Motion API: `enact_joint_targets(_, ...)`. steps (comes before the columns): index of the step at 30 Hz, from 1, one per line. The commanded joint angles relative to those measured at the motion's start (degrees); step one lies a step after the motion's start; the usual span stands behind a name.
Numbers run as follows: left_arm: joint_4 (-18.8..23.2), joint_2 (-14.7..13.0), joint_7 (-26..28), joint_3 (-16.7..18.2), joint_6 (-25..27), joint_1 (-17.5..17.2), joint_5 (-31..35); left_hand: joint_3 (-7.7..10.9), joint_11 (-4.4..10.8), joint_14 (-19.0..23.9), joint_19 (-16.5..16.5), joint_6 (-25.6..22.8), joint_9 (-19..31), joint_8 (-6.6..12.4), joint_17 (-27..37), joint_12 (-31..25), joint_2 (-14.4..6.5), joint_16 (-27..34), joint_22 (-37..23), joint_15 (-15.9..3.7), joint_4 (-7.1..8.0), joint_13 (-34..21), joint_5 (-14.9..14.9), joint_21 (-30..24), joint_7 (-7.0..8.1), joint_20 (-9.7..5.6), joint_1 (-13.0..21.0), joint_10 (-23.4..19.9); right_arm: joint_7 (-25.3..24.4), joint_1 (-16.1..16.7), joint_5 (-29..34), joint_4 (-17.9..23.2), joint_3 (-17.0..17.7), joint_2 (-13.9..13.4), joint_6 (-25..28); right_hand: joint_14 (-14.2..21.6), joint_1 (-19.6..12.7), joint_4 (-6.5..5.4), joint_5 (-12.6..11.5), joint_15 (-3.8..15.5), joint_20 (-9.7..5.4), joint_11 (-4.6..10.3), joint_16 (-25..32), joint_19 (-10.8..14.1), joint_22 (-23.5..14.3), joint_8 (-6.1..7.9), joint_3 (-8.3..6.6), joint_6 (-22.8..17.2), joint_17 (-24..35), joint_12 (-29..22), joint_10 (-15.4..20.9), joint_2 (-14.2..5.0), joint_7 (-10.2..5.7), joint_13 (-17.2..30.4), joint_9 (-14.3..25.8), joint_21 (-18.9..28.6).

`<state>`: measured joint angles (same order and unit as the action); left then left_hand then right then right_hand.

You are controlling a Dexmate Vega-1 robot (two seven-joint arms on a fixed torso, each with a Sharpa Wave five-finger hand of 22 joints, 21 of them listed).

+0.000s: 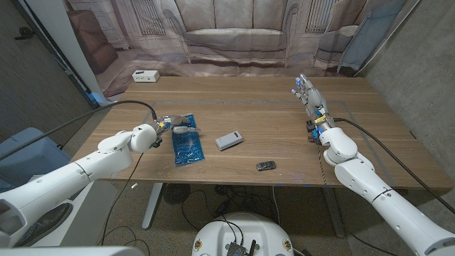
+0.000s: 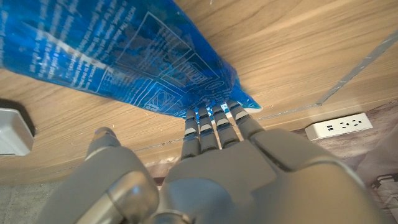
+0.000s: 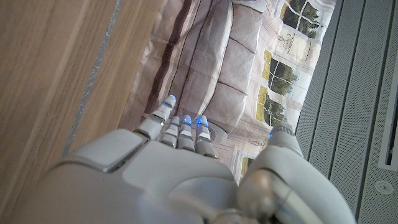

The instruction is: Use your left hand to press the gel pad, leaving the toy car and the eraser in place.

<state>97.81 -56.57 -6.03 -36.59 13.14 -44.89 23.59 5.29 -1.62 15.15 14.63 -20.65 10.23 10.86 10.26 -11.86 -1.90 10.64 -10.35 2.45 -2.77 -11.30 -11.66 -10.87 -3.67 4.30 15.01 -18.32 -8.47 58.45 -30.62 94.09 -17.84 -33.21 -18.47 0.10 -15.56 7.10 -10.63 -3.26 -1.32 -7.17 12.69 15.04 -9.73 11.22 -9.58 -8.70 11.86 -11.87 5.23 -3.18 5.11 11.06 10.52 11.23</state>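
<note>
Fingertips (image 2: 214,118) of the left hand (image 1: 170,126) touch the gel pad's (image 1: 187,146) corner at left centre of the surface (image 1: 256,99), holding nothing; pressing looks under way, calling for downward push. Eraser (image 1: 229,140) and car (image 1: 266,166) lie apart; right hand (image 1: 311,97) waits, fingers spread. Wrist view alone shows contact

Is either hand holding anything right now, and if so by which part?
Nothing is held. The left hand only has its fingertips at a corner of the gel pad; the right hand is open.
</note>
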Motion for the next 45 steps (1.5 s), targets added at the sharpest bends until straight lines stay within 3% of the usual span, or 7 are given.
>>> enact_joint_targets(1,-0.8,0.4,-3.1,-1.1,0.0,1.3,0.0,-0.13,-0.17,-0.3,0.0,0.1,0.3,-0.04,0.1,0.0,-0.1,0.0,0.0,0.0,0.07,-0.3,0.0,-0.4,-0.12,-0.21,-0.1,0.4,-0.4,0.0,0.1,0.0,-0.1,0.1,0.1,0.4,-0.2,0.03,-0.1,-0.29,0.21,0.0,-0.3,0.2,-0.2,0.02,0.02,-0.4,0.3,0.1,0.2,-0.45,-0.01,0.1,0.2,0.0)
enact_joint_targets(11,-1.5,0.7,-4.4,-1.2,-0.3,1.6,-1.6,-0.17,-0.44,-0.4,0.2,0.3,0.3,-0.06,0.1,0.0,-0.1,0.0,0.0,-0.01,0.06,-0.3,0.0,-0.5,-0.29,-0.1,-0.1,0.6,-0.5,0.0,0.3,0.2,-0.1,0.0,0.3,0.4,-0.2,0.04,-0.1,-0.31,0.19,-0.11,-0.3,0.2,-0.2,0.01,0.04,-0.4,0.3,0.1,0.2,-0.47,-0.02,0.1,0.2,-0.1)
enact_joint_targets(17,-2.2,0.9,-5.6,-1.7,-0.3,2.1,-2.2,-0.24,-0.47,-0.2,1.2,0.3,0.3,-0.01,0.1,0.0,-0.2,0.1,0.0,0.08,0.04,-0.3,0.0,-0.8,-0.4,0.84,-0.2,0.5,-0.5,0.0,0.3,0.4,-0.2,-0.1,0.6,0.4,-0.3,0.07,-0.1,-0.31,0.17,-0.1,-0.3,0.2,-0.2,0.02,-0.01,-0.4,0.3,0.1,0.2,-0.58,0.02,0.1,0.2,-0.1)
enact_joint_targets(27,-2.8,1.0,-8.2,-3.1,0.3,3.6,-1.5,-0.32,-0.66,0.0,1.0,-0.2,0.3,0.17,0.1,-0.2,-0.2,0.2,0.1,0.13,0.01,-0.3,0.0,-0.7,-0.6,0.0,-0.2,0.2,-0.6,-0.3,0.4,0.3,-0.3,0.0,0.8,0.4,-0.5,0.14,-0.1,-0.3,0.14,-0.08,-0.4,0.2,-0.2,0.01,-0.09,-0.5,0.3,0.1,0.2,-0.71,0.06,0.1,0.2,-0.1)
enact_joint_targets(45,-2.9,1.2,-10.4,-4.3,1.0,5.0,0.3,-0.49,-0.46,0.5,1.1,-1.0,0.3,0.41,0.1,-0.5,-0.2,0.3,0.1,0.01,0.01,-0.3,0.0,-0.7,-0.57,-0.15,-0.3,-0.5,-0.6,-0.6,0.4,-0.1,-0.5,0.3,0.8,0.4,-0.7,0.24,-0.1,-0.3,0.14,-0.07,-0.4,0.2,-0.2,0.01,-0.21,-0.5,0.2,0.2,0.2,-0.91,0.09,0.1,0.2,-0.1)
